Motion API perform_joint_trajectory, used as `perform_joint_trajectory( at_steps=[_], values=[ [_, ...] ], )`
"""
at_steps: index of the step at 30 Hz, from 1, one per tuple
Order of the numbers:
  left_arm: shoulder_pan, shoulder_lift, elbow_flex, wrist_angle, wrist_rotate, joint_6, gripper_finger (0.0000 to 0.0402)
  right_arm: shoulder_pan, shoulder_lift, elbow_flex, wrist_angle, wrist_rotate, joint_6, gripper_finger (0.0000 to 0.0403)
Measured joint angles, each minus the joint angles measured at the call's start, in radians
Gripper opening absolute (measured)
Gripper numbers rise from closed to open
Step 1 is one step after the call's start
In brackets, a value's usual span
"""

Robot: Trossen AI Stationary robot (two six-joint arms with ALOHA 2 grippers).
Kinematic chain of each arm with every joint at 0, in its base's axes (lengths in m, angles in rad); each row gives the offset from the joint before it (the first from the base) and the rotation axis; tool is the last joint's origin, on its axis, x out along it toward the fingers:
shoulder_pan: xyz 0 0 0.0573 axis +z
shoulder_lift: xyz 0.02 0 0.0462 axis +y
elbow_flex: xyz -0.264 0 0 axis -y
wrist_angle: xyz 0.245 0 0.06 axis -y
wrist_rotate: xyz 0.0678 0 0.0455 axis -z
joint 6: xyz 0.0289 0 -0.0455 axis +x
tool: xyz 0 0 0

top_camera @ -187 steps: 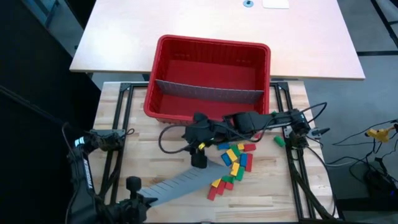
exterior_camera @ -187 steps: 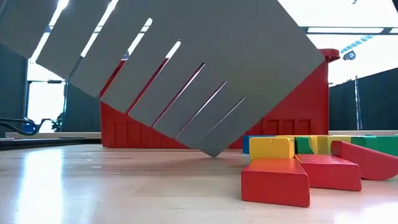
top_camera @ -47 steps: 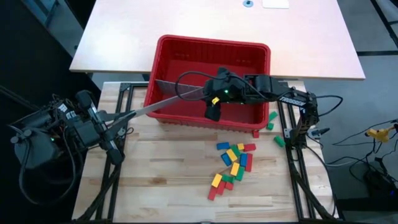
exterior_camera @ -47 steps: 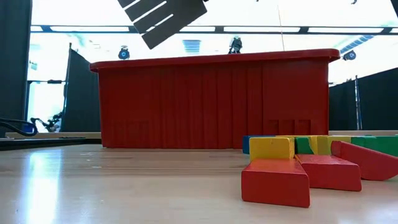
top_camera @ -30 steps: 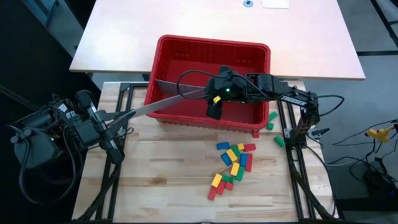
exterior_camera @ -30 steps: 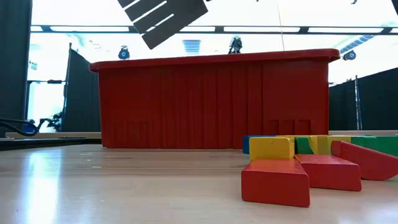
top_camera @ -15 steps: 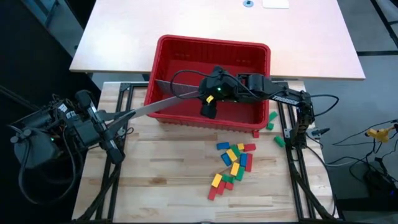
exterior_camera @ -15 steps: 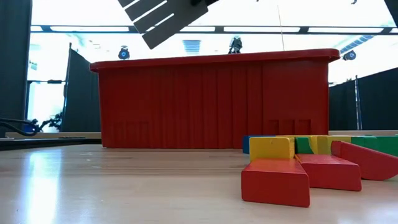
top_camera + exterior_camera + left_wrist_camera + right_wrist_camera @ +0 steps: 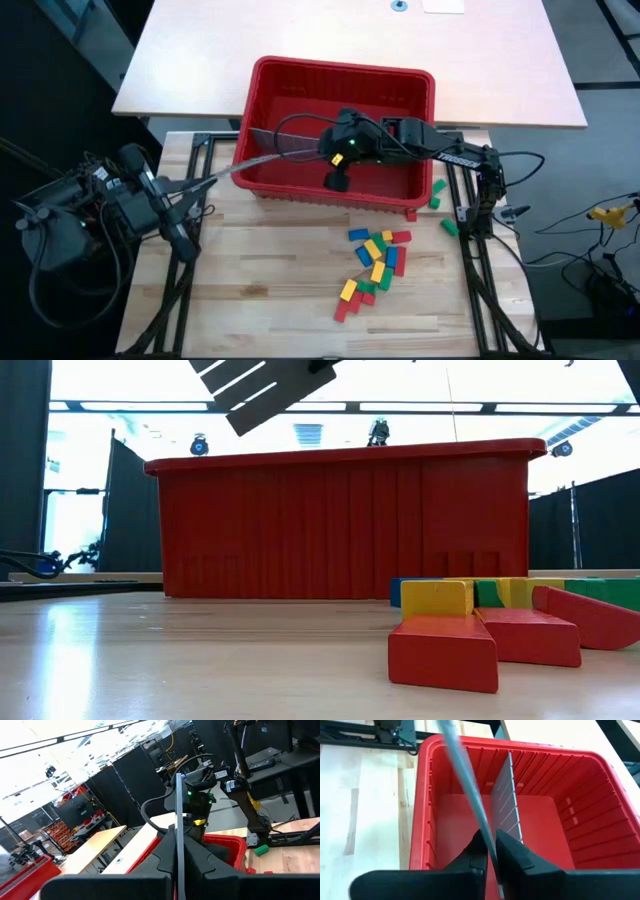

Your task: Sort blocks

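A long grey slotted panel point(image 9: 265, 162) hangs in the air, running from left of the red bin point(image 9: 400, 85) to over the bin's middle. My left gripper point(image 9: 190, 188) is shut on its left end and my right gripper point(image 9: 335, 180) on its other end, above the bin. In the low view the panel point(image 9: 270, 385) shows high above the bin's rim. The blocks point(image 9: 375, 262), red, green, blue and yellow, lie in a loose heap on the wooden table in front of the bin, and show close up in the low view point(image 9: 470, 630). My left gripper pinches the panel's left end point(image 9: 178, 837) between its two fingers, one on each flat face. The fingers come level from the table's left side, along the panel. The panel stands on edge, clear of table and bin. My right gripper pinches the panel's end over the bin point(image 9: 487, 842) between its two fingers, one on each face. It comes from above, slanting down. The panel hangs clear above the bin's floor.
A second grey panel point(image 9: 507, 805) stands upright inside the bin as a divider. Three green blocks point(image 9: 437, 190) point(image 9: 448, 227) lie apart near the right arm's base. Black frame rails point(image 9: 470, 260) run along both sides of the wooden table.
My right gripper has gone a little toward the table's left edge over the bin, still shut on the panel. The panel's end over the bin has only tilted a little, while its left end in my left gripper has stayed put.
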State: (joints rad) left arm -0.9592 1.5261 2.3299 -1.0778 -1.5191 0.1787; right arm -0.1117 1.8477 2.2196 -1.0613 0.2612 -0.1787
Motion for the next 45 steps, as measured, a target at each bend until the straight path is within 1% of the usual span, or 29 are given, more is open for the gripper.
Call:
perform_joint_trajectory(
  at_steps=[5,13,19,23,26,31,34,39,45],
  values=[
    [0.000,0.000,0.000,-0.002,-0.009,0.000,0.0000,0.000,-0.001,-0.001,-0.005,-0.002,-0.004,0.0004],
    [0.001,0.000,0.000,-0.002,-0.009,-0.008,0.0000,-0.001,-0.047,0.000,-0.028,0.092,-0.051,0.0001],
    [0.002,0.000,-0.002,-0.011,-0.004,-0.044,0.0000,-0.013,-0.095,0.000,-0.050,0.101,-0.050,0.0001],
    [0.018,0.007,-0.003,-0.049,0.024,-0.104,0.0000,-0.023,-0.125,0.000,-0.056,0.114,-0.053,0.0001],
    [0.042,0.021,-0.003,-0.083,0.060,-0.145,0.0000,-0.031,-0.137,0.000,-0.061,0.131,-0.060,0.0001],
    [0.103,0.047,-0.003,-0.140,0.153,-0.214,0.0000,-0.047,-0.158,0.000,-0.067,0.149,-0.073,0.0001],
    [0.124,0.058,-0.003,-0.173,0.175,-0.248,0.0000,-0.053,-0.162,-0.001,-0.067,0.166,-0.079,0.0001],
    [0.131,0.061,-0.003,-0.196,0.163,-0.286,0.0000,-0.057,-0.176,-0.001,-0.077,0.169,-0.095,0.0001],
    [0.133,0.060,-0.003,-0.197,0.045,-0.295,0.0000,-0.056,-0.178,-0.001,-0.136,0.157,-0.085,0.0000]
  ],
)
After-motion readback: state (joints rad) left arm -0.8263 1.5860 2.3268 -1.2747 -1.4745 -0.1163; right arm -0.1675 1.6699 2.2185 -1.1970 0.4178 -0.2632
